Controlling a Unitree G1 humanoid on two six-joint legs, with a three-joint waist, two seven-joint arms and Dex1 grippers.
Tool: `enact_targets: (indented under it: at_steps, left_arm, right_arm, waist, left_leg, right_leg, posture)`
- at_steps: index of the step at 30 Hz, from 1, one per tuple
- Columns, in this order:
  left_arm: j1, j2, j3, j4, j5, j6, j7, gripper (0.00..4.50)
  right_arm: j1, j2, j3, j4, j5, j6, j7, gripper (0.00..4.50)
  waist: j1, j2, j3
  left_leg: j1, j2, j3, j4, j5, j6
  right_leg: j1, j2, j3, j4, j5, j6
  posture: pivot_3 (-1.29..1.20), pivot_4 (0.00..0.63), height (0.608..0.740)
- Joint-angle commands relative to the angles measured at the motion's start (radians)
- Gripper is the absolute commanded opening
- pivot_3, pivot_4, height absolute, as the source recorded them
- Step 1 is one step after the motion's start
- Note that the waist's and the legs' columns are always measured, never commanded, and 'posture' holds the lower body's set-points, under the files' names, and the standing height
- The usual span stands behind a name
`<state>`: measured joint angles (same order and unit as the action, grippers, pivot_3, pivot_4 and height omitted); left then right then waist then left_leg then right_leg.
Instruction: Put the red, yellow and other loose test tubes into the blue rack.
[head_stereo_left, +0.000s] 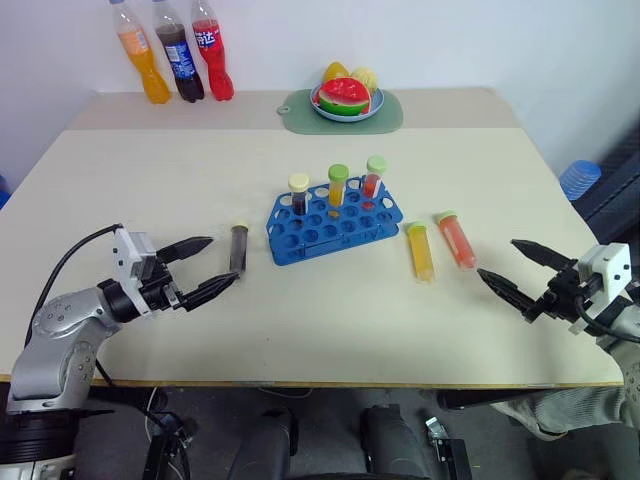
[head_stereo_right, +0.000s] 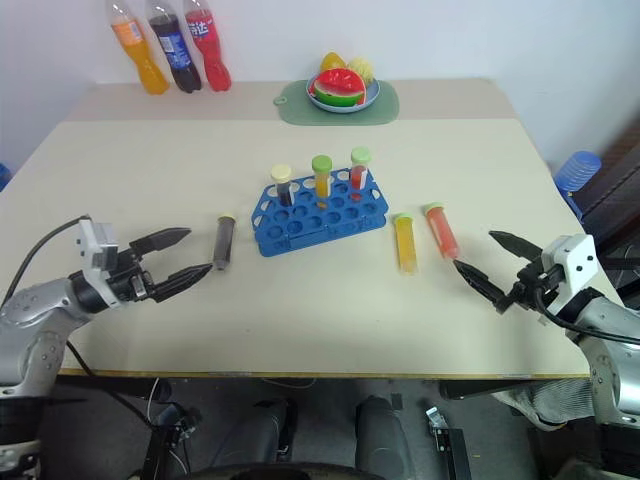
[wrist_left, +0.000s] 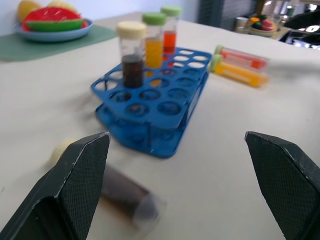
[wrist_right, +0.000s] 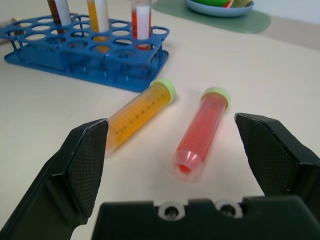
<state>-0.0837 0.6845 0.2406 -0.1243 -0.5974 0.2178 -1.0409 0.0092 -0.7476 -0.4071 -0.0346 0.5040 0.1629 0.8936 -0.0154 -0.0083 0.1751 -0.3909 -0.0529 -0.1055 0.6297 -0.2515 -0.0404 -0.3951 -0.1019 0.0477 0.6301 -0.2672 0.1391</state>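
On the table (head_stereo_left: 300, 330), blue rack (head_stereo_left: 335, 228) holding three tubes, three loose tubes lying flat, perhaps untouched, both grippers' fingers apart.

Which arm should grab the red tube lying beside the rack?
Right. The right gripper is open, and the red tube lies on the table just ahead of it, on the blue rack's right. The left gripper is on the rack's left side, by the dark brown tube.

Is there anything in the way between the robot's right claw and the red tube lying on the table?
No, nothing visible. The right gripper hovers with open jaws just short of the red tube, with bare table between them. The yellow tube lies beside the red one, toward the blue rack, not in the path.
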Motion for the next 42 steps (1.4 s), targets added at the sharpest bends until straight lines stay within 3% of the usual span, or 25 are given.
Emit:
enact_targets:
  at_steps: [1, 5, 11, 16, 22, 32, 36, 41, 42]
  left_arm:
    - [-0.034, -0.007, -0.027, -0.054, 0.002, 0.003, 0.001, 4.47]
    - [-0.067, -0.027, -0.067, -0.053, 0.026, -0.009, 0.008, 4.47]
    - [-0.073, -0.043, -0.103, -0.037, 0.043, -0.018, -0.02, 4.47]
    - [-0.084, -0.054, -0.11, -0.043, 0.044, -0.015, -0.014, 4.47]
    - [-0.059, -0.06, -0.102, -0.076, 0.038, -0.002, 0.001, 4.47]
    - [0.016, -0.069, -0.086, -0.139, 0.032, -0.002, 0.051, 4.47]
    - [0.036, -0.067, -0.077, -0.159, 0.021, 0.006, 0.064, 4.5]
    - [0.052, -0.064, -0.068, -0.162, 0.019, 0.006, 0.069, 4.5]
    - [0.053, -0.064, -0.069, -0.16, 0.021, 0.005, 0.069, 4.5]
  right_arm:
    - [-0.069, -0.032, 0.014, -0.045, -0.062, 0.068, -0.111, 4.5]
    - [-0.197, -0.087, 0.095, -0.045, -0.128, 0.263, -0.205, 4.5]
    - [-0.559, -0.088, 0.226, 0.092, -0.083, 0.756, -0.262, 4.5]
    - [-0.803, -0.063, 0.336, 0.293, -0.118, 0.941, -0.253, 4.5]
    - [-1.031, -0.032, 0.534, 0.612, -0.259, 0.935, -0.215, 4.5]
    - [-1.139, 0.054, 0.677, 0.888, -0.41, 0.799, -0.076, 4.5]
    - [-1.153, 0.086, 0.696, 0.969, -0.467, 0.737, -0.061, 3.2]
    - [-1.165, 0.087, 0.712, 0.995, -0.522, 0.707, -0.003, 0.86]
    - [-1.164, 0.085, 0.711, 0.994, -0.528, 0.705, 0.009, 0.81]
  waist:
    - [0.0, 0.0, 0.0]
    - [0.001, 0.0, 0.0]
    - [-0.005, 0.001, 0.0]
    - [0.003, 0.001, 0.001]
    - [-0.002, 0.001, 0.001]
    - [-0.007, 0.001, 0.001]
    - [-0.006, 0.001, 0.001]
    - [-0.009, 0.001, 0.001]
    - [-0.009, 0.001, 0.001]
  left_leg:
    - [0.0, 0.0, 0.0, 0.0, 0.0, 0.0]
    - [0.0, -0.001, 0.0, 0.0, 0.0, 0.0]
    - [-0.001, 0.0, 0.0, 0.0, 0.0, 0.0]
    - [-0.003, 0.0, 0.0, 0.0, 0.0, 0.0]
    - [-0.005, -0.001, 0.003, 0.0, 0.0, 0.0]
    - [-0.012, -0.001, 0.005, 0.001, 0.0, 0.0]
    - [-0.012, -0.001, 0.005, 0.001, 0.0, 0.0]
    - [-0.012, -0.001, 0.005, 0.001, 0.0, 0.0]
    - [-0.012, -0.001, 0.005, 0.001, 0.0, 0.0]
  right_leg:
    - [0.0, 0.0, 0.0, 0.0, 0.0, 0.0]
    - [-0.001, 0.0, 0.0, 0.0, 0.0, 0.0]
    - [-0.002, 0.0, 0.0, 0.0, 0.0, 0.0]
    - [-0.003, 0.0, 0.0, -0.001, 0.0, 0.0]
    - [-0.005, -0.001, 0.0, -0.001, 0.0, 0.0]
    - [-0.014, 0.0, 0.0, 0.002, 0.0, 0.0]
    - [-0.013, 0.0, 0.0, 0.001, 0.0, 0.0]
    - [-0.014, 0.0, 0.0, 0.002, 0.0, 0.0]
    - [-0.014, 0.0, 0.0, 0.002, 0.0, 0.0]
  posture:
    - [0.0, 0.15, 0.74]
    - [0.0, 0.15, 0.74]
    - [0.0, 0.15, 0.74]
    - [0.0, 0.15, 0.74]
    - [0.0, 0.15, 0.74]
    - [0.0, 0.15, 0.74]
    - [0.0, 0.15, 0.74]
    - [0.0, 0.15, 0.74]
    - [0.0, 0.15, 0.74]
